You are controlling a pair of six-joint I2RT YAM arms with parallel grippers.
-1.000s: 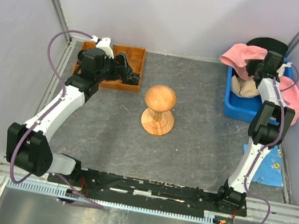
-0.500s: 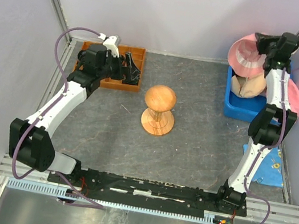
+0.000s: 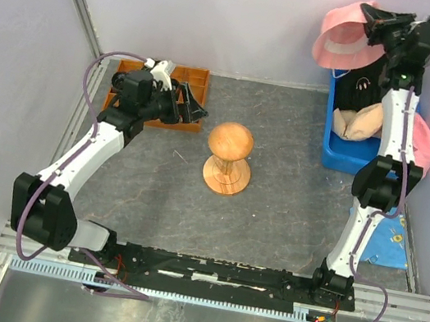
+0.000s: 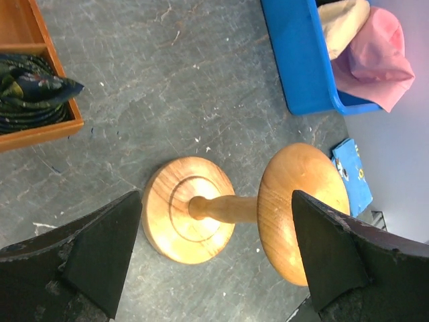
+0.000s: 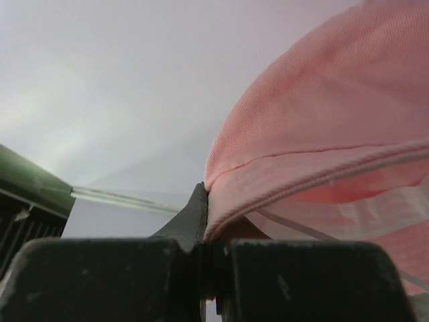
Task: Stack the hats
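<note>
Pink hat (image 3: 345, 36) is up in the air, hanging off the right gripper (image 3: 378, 21). It's pinched at the brim edge, and the crown and the rest of the brim sag out ahead of and below the fingertips. Wrist view: jaws together on the stitched brim seam, with only fabric between them.

Handling, my read:
- Light, soft, little stiffness. It mostly keeps its open bucket shape as it hangs.
- A one-point pinch lets it swing and fold, so the opening probably won't face down by itself.
- The stitched brim edge is the thickest part and likely the best place to grip. Crown fabric would just bunch up.
- Not fragile. The risk is slipping out of a thin pinch, or landing crooked.

Well below that gripper is the blue bin (image 3: 338, 159). It holds the black hat (image 3: 369, 78) and, nearer the arm's base, the beige hat (image 3: 353, 123). The second pink hat (image 3: 425, 141) is draped over the bin wall on the outer side.

Wooden stand (image 3: 228, 157) is bare and well away from the right gripper, over towards the left arm. Left gripper (image 3: 195, 107) has its fingers wide apart and holds nothing. In its wrist view the stand sits in the gap ahead, not touching. Orange tray (image 3: 198, 80) with dark bundles (image 4: 27, 94) is just behind it.
</note>
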